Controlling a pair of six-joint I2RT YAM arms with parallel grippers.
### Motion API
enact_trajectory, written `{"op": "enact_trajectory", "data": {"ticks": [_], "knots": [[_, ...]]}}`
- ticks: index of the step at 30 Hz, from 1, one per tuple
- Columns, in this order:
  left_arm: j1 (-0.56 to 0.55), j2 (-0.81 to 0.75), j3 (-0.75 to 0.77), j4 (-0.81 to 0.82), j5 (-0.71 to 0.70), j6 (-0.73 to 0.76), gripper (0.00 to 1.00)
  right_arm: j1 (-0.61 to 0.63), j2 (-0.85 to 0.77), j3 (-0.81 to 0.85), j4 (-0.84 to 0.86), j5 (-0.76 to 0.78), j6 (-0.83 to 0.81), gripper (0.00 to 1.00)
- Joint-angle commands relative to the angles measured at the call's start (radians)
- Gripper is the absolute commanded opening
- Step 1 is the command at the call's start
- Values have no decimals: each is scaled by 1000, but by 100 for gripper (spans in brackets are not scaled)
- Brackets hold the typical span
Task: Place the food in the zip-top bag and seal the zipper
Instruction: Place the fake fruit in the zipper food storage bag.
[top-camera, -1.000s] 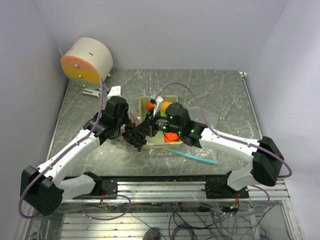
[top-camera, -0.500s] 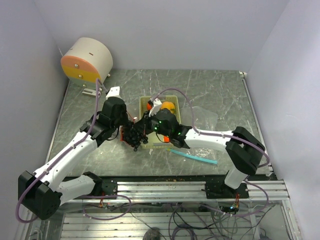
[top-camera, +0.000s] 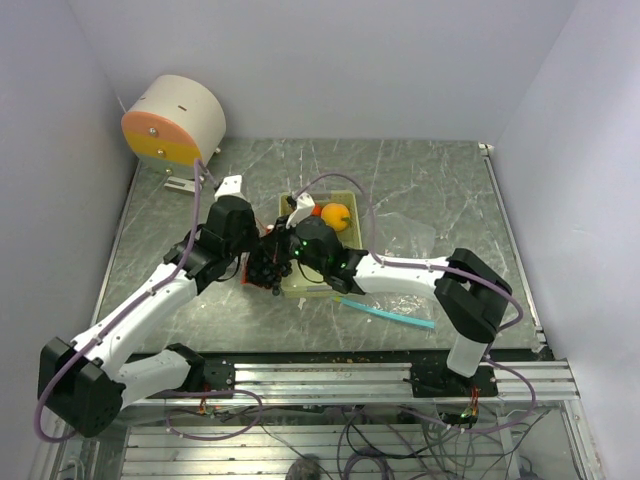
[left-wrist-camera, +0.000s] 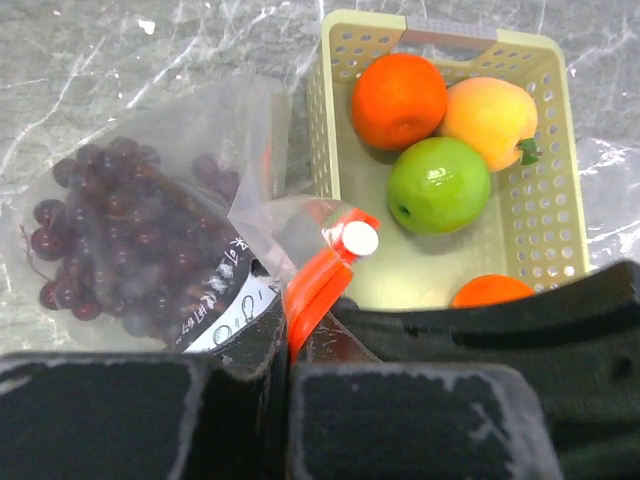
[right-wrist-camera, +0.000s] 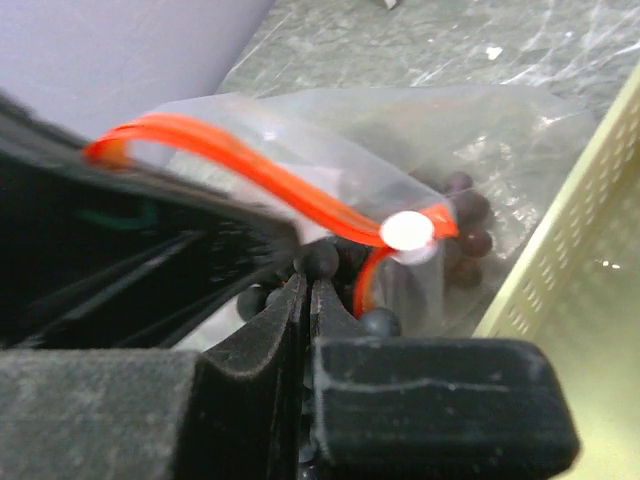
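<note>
In the left wrist view the left tool (left-wrist-camera: 288, 352) fills the bottom edge. Its two matte black, blocky fingers are clenched on the mouth edge of the zip-top bag (left-wrist-camera: 215, 130). The zipper (left-wrist-camera: 318, 283), a smooth red-orange strip with a round white slider (left-wrist-camera: 358, 238), runs down into the narrow gap between them. A black and white printed label (left-wrist-camera: 225, 300) lies just beside it.

In the right wrist view the right tool (right-wrist-camera: 305, 290) is also clenched, tips pressed together at the bag mouth. Small dark balls of the grapes (right-wrist-camera: 320, 258) touch them. Whether a stem is pinched I cannot tell.

Behind the tools, the bag is thin, clear, crinkly film. It lies on the grey marbled table (left-wrist-camera: 150, 60) at the left of the frame, with the glossy purple grapes seen through it.

Further, at the upper right, stands the pale yellow-green plastic basket (left-wrist-camera: 560, 190) with perforated walls. It holds a dimpled orange (left-wrist-camera: 398, 100), a smooth yellow-orange fruit (left-wrist-camera: 488, 120), a shiny green apple (left-wrist-camera: 438, 185) and a second orange (left-wrist-camera: 490, 292).

In the top view a thin teal strip (top-camera: 390, 313) lies on the table below the basket. A white drum (top-camera: 175, 120) with an orange face stands far in the upper left.
</note>
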Motion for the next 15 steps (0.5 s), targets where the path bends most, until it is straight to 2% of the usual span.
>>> {"op": "enact_trajectory", "data": {"ticks": [1, 6, 7, 9, 13, 14, 15], "knots": [[2, 48, -32, 108, 7, -15, 7, 30, -49, 8, 43, -69, 8, 0], [2, 78, -29, 132, -10, -18, 7, 54, -90, -37, 43, -108, 0, 0], [2, 82, -25, 132, -8, -18, 7, 54, -95, -50, 43, -101, -2, 5], [2, 85, -18, 129, -6, -20, 7, 53, -110, -70, 22, -83, -12, 18], [2, 77, -28, 120, -21, -23, 7, 54, -172, -118, -17, -25, -41, 66], [2, 75, -34, 120, -23, -26, 7, 52, -190, -129, -27, -5, -46, 77], [2, 75, -37, 121, -22, -29, 7, 53, -206, -136, -38, 8, -54, 83]]}}
